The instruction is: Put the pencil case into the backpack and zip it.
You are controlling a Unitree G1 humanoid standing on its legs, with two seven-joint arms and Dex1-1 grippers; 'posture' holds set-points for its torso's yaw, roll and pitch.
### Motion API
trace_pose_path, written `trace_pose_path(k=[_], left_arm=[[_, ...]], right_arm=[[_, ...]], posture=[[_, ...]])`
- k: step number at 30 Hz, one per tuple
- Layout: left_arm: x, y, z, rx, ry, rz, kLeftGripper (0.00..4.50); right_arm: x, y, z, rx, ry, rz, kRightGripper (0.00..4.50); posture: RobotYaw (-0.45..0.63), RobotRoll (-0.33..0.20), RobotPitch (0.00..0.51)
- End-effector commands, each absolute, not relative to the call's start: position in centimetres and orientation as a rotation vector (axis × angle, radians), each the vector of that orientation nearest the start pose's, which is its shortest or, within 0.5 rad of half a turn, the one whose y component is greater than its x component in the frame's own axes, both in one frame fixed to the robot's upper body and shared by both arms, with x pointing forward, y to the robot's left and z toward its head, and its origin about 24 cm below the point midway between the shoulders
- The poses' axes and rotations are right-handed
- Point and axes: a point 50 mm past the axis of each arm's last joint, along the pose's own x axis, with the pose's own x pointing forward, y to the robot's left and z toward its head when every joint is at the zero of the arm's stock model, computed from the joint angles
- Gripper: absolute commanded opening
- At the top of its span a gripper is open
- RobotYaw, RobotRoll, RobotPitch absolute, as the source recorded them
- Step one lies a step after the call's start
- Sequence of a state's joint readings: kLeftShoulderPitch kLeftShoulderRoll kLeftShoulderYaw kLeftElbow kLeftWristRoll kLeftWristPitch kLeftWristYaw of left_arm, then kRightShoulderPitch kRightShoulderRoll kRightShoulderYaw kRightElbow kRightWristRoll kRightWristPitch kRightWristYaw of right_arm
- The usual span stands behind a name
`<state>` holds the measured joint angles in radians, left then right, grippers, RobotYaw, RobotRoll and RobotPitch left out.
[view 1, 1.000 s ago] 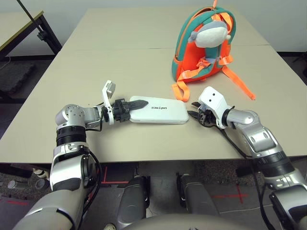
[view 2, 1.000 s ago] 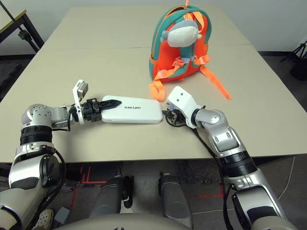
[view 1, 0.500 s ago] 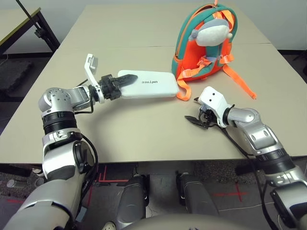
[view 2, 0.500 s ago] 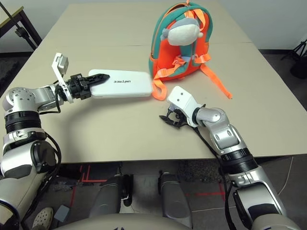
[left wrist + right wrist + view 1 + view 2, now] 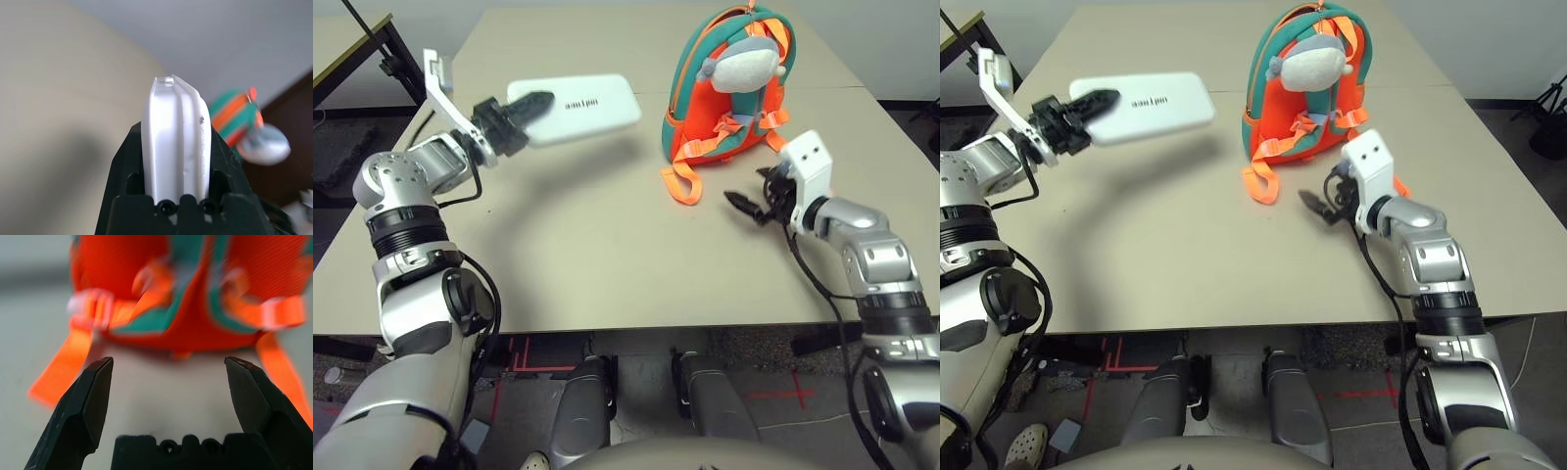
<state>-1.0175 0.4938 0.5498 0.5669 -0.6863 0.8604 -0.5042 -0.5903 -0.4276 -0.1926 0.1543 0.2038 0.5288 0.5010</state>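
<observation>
The white pencil case [image 5: 578,106] hangs in the air over the far left part of the table, tilted. My left gripper [image 5: 522,111] is shut on its left end. In the left wrist view the pencil case [image 5: 176,127] stands edge-on between the black fingers [image 5: 126,161]. The orange and teal backpack [image 5: 729,93] stands upright at the far right, and its grey-white plush fish [image 5: 744,67] faces me. My right gripper [image 5: 747,204] hovers open just in front of the backpack's lower right. Nothing is between its fingers [image 5: 95,396], which point at the backpack [image 5: 186,289].
Orange webbing straps [image 5: 679,182] trail from the backpack onto the beige table [image 5: 597,245], one toward me and one to the right [image 5: 808,168]. A second table with a black frame [image 5: 396,64] stands at the far left.
My left arm has lifted the pencil case off the table, up and toward the far left. My right gripper has risen and moved away from me, closer to the backpack.
</observation>
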Motion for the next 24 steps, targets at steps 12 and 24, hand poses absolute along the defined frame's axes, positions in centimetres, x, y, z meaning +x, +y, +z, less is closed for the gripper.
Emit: trace_pose_path(k=[12,24], left_arm=[[38.0,25.2,25.3,-0.617,-0.142,-0.441,1.27],[37.9,25.0,25.1,-0.609,-0.13,-0.448,1.27]], right_arm=[[38.5,-21.6,18.8,0.112,0.004,0.277,4.5],[40.9,-19.2,18.0,0.087,0.026,0.348,4.5]], posture=[[-0.16,0.0,0.122],[-0.14,0.0,0.123]])
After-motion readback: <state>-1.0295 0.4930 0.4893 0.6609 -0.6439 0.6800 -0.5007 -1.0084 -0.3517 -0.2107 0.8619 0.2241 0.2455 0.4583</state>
